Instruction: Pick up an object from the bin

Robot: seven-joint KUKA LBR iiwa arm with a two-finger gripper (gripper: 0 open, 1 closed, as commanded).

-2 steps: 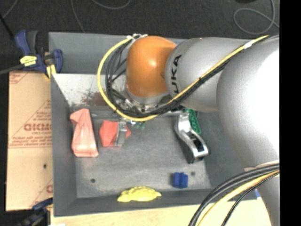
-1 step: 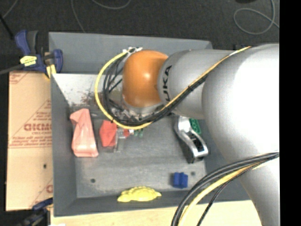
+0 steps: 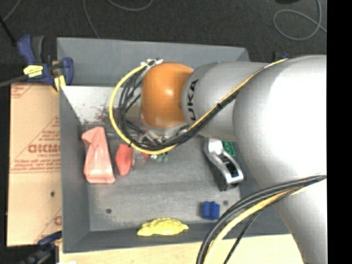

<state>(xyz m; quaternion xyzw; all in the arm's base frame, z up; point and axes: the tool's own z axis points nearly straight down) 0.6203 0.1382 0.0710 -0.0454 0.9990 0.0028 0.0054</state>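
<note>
A small part of my gripper [image 3: 154, 149] shows beneath the arm's orange cover, low over the bin's middle left. Just left of it lies a small salmon-red lump [image 3: 124, 159]. Beyond that, a longer pink soft pouch [image 3: 98, 155] lies along the left wall. A small green and red bit [image 3: 159, 158] peeks out right under the gripper; I cannot tell whether it is held. To the right, a silver and black stapler-like tool [image 3: 223, 163] with a green part lies partly under the arm.
A small blue block [image 3: 209, 209] sits near the front right of the bin floor. A yellow crumpled thing [image 3: 162, 226] rests against the front wall. The big silver arm covers the bin's right side, and cables loop around the wrist.
</note>
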